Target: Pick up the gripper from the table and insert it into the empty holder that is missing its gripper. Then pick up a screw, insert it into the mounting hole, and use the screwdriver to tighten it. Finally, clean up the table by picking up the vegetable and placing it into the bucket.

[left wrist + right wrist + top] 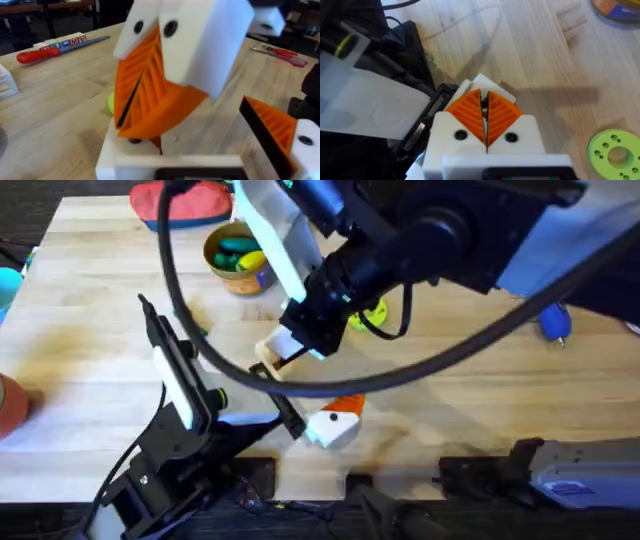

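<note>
Mid-desk, just ahead of the arm bases, both arms meet. The right tool reaches across from the right, and its orange ribbed pads are pressed together. A thin dark sliver runs along the seam between them. I cannot tell whether it is a held piece or only the gap.

The left tool is spread wide and the right tool's tip sits between its fingers. One left finger carries an orange ribbed pad with a black edge. The other side is the left tool's second finger. It is wedge-like white plastic with a small dark hole on top and an orange pad on it. The right tool's orange tips come down onto it, touching or nearly so. From the right wrist, a white corner of that finger shows just past the pads.

- The bucket stands at the far middle of the desk. It is a round yellow-orange can with a blue patch, holding green and yellow items that I cannot identify.
- A red pouch lies just behind the bucket.
- A green disc with holes lies near the right tool.
- The screwdriver, blue and stubby, lies far right, well apart from the tools.
- A slim red-handled screwdriver lies farther off on the desk.
</note>
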